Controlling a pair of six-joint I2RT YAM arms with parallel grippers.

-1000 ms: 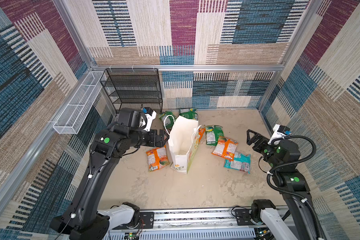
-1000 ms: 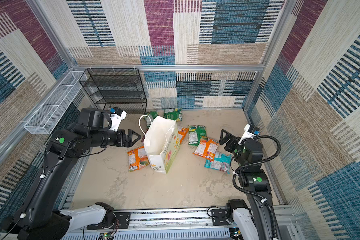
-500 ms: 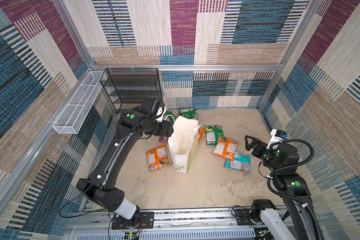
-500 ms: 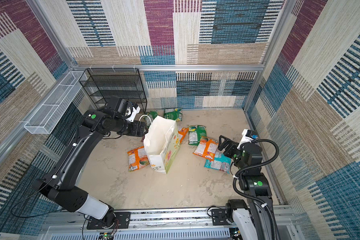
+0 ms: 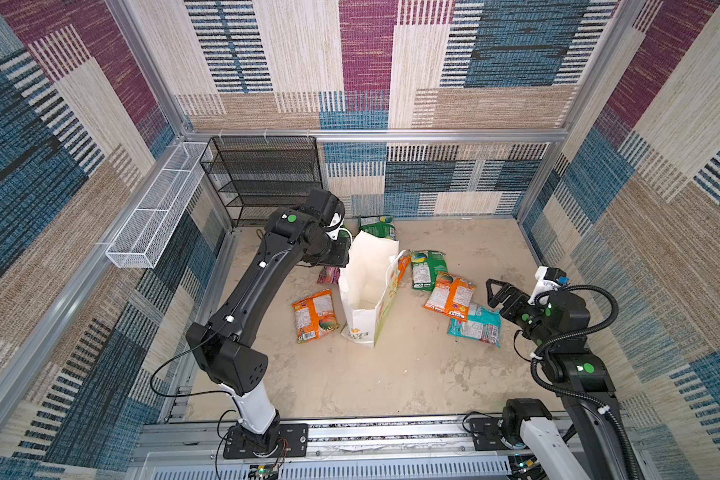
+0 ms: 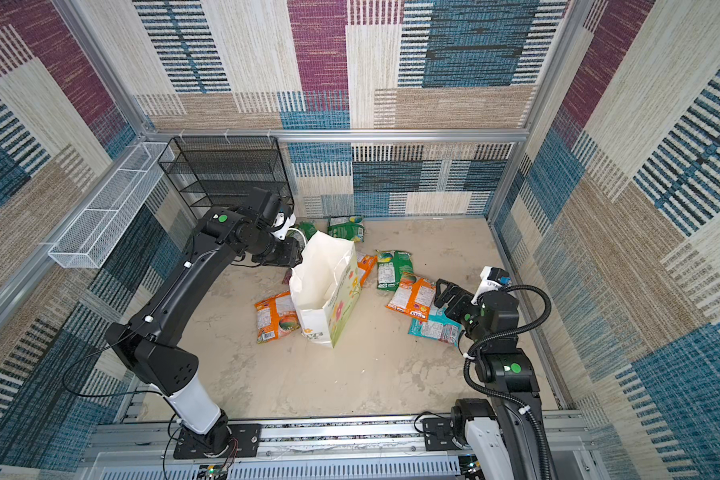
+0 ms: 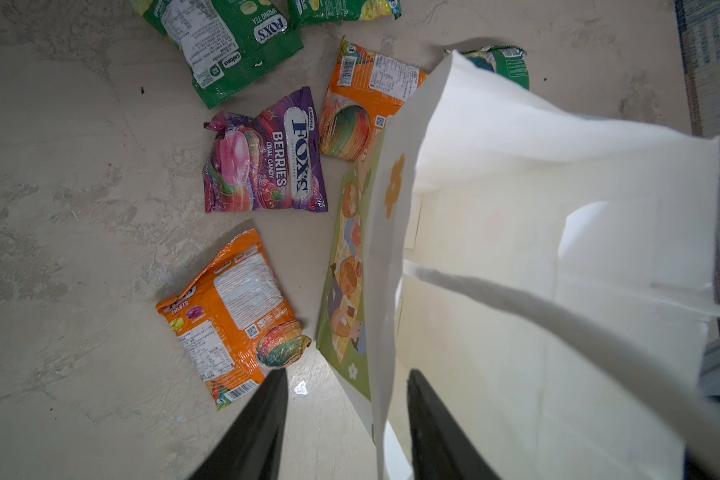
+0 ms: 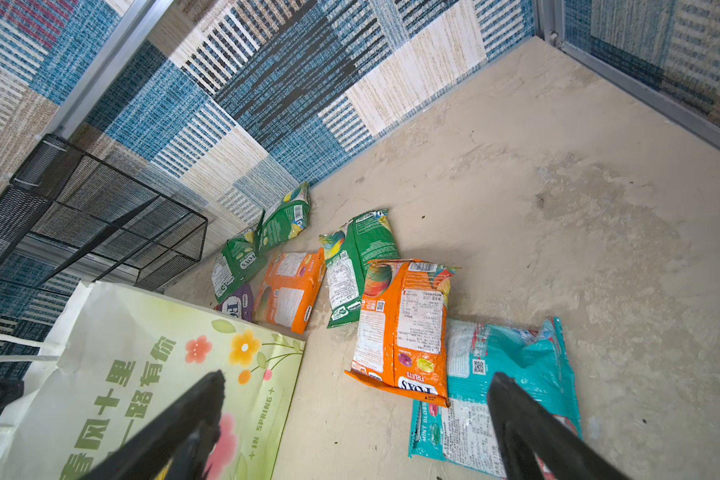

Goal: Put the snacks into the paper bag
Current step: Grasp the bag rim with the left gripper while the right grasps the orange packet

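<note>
**Location.** The paper bag (image 5: 364, 291) stands upright, mouth open, near the middle of the surface (image 5: 391, 382). Eight snack packets lie flat on the surface around it.

**Left arm (image 5: 258, 291).** It rises from the near rail, reaches toward the far wall and bends down at the wrist. The left tool (image 7: 346, 374) points down over the bag's far-left rim. Its jaws stand at a medium gap with the bag's wall edge between them. Bare surface shows between one finger and the paper, so the wall is not clamped.

**Right arm (image 5: 574, 365).** It is folded near the right wall. The right tool (image 8: 356, 377) hangs above the packets right of the bag, jaws wide, holding nothing.

**Count.**
- Green: three.
  - A far green pair (image 5: 377, 226) overlaps by the far wall.
  - A single green packet (image 5: 427, 270) lies right of the bag.
- Orange Fruits: three.
  - The left orange packet (image 5: 314, 313) lies left of the bag.
  - The middle orange packet (image 5: 403, 266) lies against the bag.
  - The right orange packet (image 5: 449, 295) overlaps the teal one.
- Purple Berries packet (image 7: 262, 166): one.
- Teal packet (image 5: 474, 328): one.
- Black mesh rack (image 5: 262, 178): one, in the far-left corner.
- White wire basket (image 5: 154, 216): one, on the left wall.
</note>
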